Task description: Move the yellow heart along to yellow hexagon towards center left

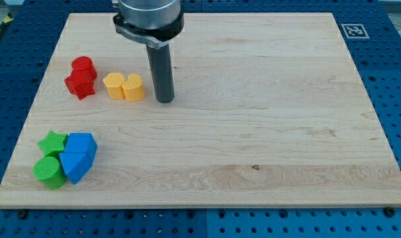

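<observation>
1. End effector: the arm carries no claw, so there is nothing to open or close and nothing is held. It ends in a dark rod, and my tip (164,100) rests on the wooden board (253,132).
2. Task object: the yellow heart (133,87) lies in the board's upper-left area, touching the yellow hexagon (114,86), which sits at its 9 o'clock side.
3. Key relation: the yellow heart lies at 9 o'clock from my tip, just beside it, with a narrow gap showing between them. My tip sits slightly lower in the view than the heart's middle.
4. Alignment: my tip, the heart and the hexagon stand nearly in one line running from 3 o'clock to 9 o'clock.
5. Judgement: a push towards 9 o'clock would carry the heart and the hexagon together towards the centre left. The slightly low contact may turn the heart towards 12 o'clock.
6. Obstruction: the red star (80,84) and the red cylinder (84,67) stand just beyond the hexagon at 9 o'clock and may be struck.
7. Other blocks: the green star (52,141), green cylinder (49,171) and two blue blocks (78,156) lie well apart, at 7 o'clock.
</observation>
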